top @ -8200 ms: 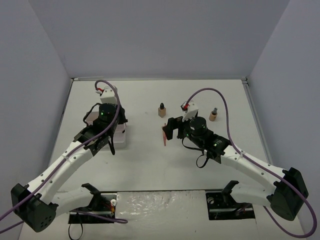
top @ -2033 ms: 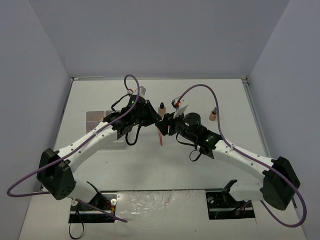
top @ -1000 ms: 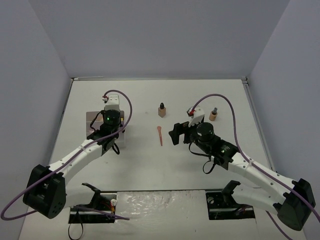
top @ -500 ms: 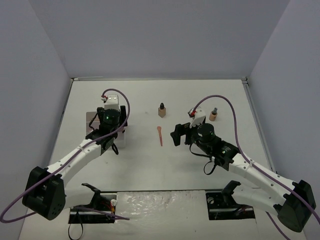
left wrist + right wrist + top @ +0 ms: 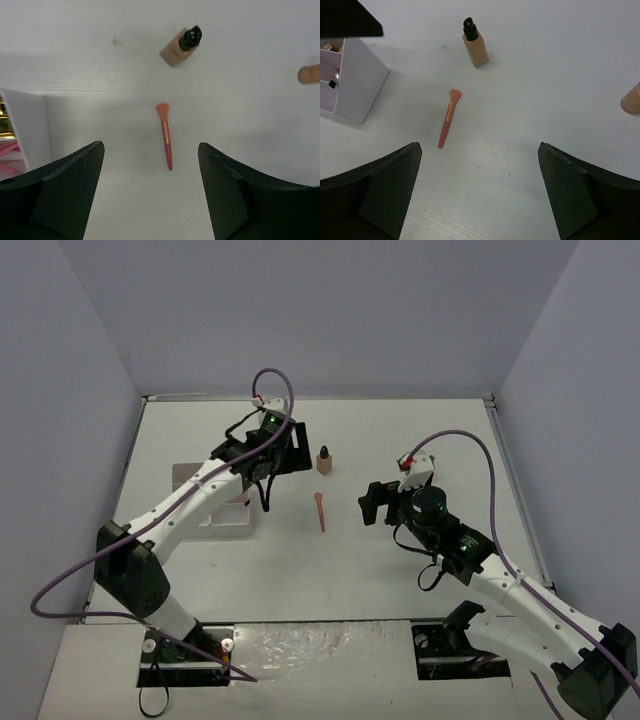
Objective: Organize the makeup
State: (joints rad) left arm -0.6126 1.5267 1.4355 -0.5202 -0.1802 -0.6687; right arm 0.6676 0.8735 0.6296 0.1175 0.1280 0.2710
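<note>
Left gripper (image 5: 150,150): jaws spread wide, holding nothing, hovering above the pink brush (image 5: 165,135).
Right gripper (image 5: 479,150): jaws wide apart, empty, touching nothing.
Pink brush: flat on the table (image 5: 250,125), apart from the white organizer (image 5: 355,85).
Tan bottle (image 5: 180,46): upright, beyond the brush.

No text, label, brand, number or sign can be read in any view. The tan bottle (image 5: 175,50), the orange brush (image 5: 165,135) and the white organizer (image 5: 360,85) show only plain faces; any print on them is too small to make out.
</note>
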